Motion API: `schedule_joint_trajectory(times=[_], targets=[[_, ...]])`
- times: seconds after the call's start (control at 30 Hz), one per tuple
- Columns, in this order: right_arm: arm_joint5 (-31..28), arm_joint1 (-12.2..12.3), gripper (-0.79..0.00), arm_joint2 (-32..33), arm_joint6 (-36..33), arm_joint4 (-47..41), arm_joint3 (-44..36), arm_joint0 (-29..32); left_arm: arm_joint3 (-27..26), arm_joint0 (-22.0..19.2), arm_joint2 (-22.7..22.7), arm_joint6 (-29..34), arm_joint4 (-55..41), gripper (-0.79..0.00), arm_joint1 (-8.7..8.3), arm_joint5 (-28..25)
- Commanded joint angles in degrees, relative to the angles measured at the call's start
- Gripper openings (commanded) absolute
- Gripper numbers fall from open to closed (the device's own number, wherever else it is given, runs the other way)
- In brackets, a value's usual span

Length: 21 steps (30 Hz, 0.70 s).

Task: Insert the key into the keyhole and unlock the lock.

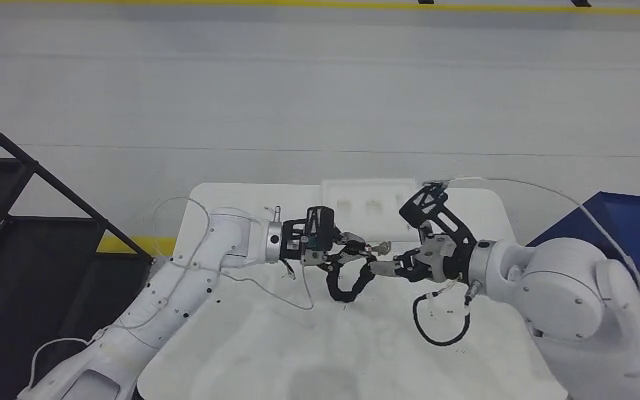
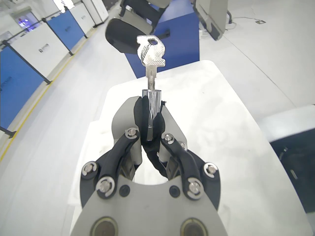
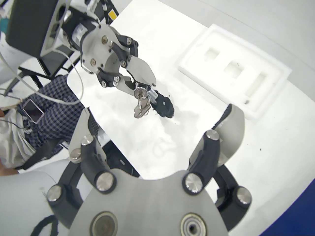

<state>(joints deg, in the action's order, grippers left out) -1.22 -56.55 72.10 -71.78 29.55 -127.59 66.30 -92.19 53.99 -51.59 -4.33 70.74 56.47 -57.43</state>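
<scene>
Two arms met: which held the cable lock? (Student)

The left gripper, pinching its chrome cylinder. The key sat in the cylinder's end, shaft in line with it, bow pointing at the nearer right gripper, whose jaws were spread just short of it. (Tutor)

Silver key, its bow stamped with a fine diamond grid. Bright chrome barrel and black cable on the lock. Pale grey fingers, black links and silver pins on the 2 grippers, left gripper and right gripper. Plain white table; plain white foam tray. Deep blue cabinet. Yellow floor line.
</scene>
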Motion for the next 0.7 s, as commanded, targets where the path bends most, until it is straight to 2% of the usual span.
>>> schedule_joint_trajectory(times=[0.0,0.13,0.27,0.47,0.67], targets=[[-3.8,0.2,0.0,0.2,-0.6,0.6,0.1,0.0,0.1,-0.7,0.0,4.7,-3.3,-0.785,-0.34,-0.6],[-6.7,0.6,0.0,0.8,-2.1,1.6,-0.1,-0.1,0.1,-2.5,1.4,11.5,-9.9,-0.785,-1.23,-0.6],[-10.1,1.0,0.0,2.3,-3.3,-2.4,0.3,0.1,1.1,-4.3,0.7,15.8,-17.1,-0.785,-2.33,-0.6],[-10.7,1.1,0.0,2.9,-3.5,-4.4,1.1,0.1,0.6,-4.8,1.0,19.9,-23.0,-0.785,-3.39,-0.6],[-12.1,1.1,0.0,2.5,-2.0,-3.9,1.3,1.1,0.5,-5.5,2.8,22.4,-25.4,-0.785,-3.69,-0.6]])
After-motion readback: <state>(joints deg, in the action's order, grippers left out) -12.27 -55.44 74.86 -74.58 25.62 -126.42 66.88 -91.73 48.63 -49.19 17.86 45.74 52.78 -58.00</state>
